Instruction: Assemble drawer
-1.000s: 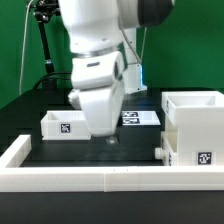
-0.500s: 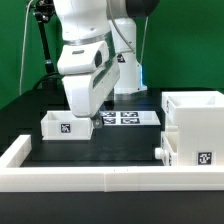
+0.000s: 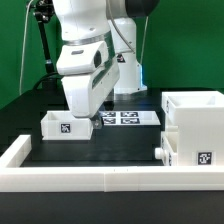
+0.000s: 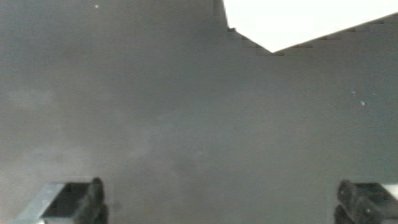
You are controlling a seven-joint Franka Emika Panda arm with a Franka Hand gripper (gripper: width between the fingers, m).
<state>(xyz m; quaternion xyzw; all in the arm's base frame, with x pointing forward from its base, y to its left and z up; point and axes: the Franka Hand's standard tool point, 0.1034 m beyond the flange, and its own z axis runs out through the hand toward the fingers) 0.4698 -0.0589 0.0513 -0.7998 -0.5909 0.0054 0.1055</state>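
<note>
The tall white drawer case [image 3: 196, 118] stands at the exterior view's right, with a tag on its front. A knobbed tray [image 3: 162, 151] sits in its lower part, knob pointing to the exterior view's left. A second small white tray [image 3: 60, 125] with a tag lies loose at the left. My gripper [image 3: 88, 118] hangs just above the table by the loose tray's right end. In the wrist view the gripper [image 4: 221, 192] is open and empty, with its fingers [image 4: 80, 198] wide apart over dark table. A white corner [image 4: 311, 20] shows ahead; I cannot tell which part it is.
The marker board [image 3: 130, 118] lies flat behind the gripper. A low white border wall [image 3: 100, 178] runs along the front and the left side. A black stand [image 3: 42, 45] rises at the back left.
Since a second ago the gripper has moved up and to the exterior view's left, from mid-table to beside the loose tray. It has moved only slowly for the last half second.
</note>
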